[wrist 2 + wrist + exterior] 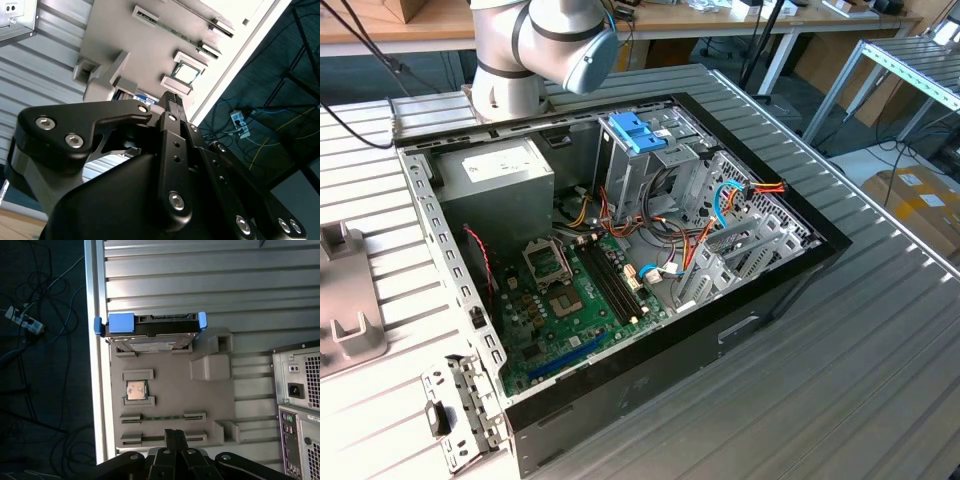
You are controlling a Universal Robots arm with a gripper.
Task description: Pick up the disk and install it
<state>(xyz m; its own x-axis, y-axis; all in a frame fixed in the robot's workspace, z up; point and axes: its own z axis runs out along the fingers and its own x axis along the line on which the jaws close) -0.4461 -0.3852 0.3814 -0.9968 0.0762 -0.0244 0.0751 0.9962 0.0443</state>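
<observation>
Disk (150,332) stands on its short end in a grey holder (170,385) on the table (880,330), at the exterior view's left beside the case's rear. I think this is so that its blue rails are easy to take. Above the holder hangs the gripper (174,432), fingers pressed together, holding nothing, apart from the disk; a processor chip (136,390) lies between them. Further right is the open computer case (760,300): power supply (505,180), motherboard (575,300), then the drive cage (650,165) — loose orange and blue cables (720,215) beside it could hinder installing.

Open computer case (720,340), motherboard (570,320), power supply (505,175)
</observation>
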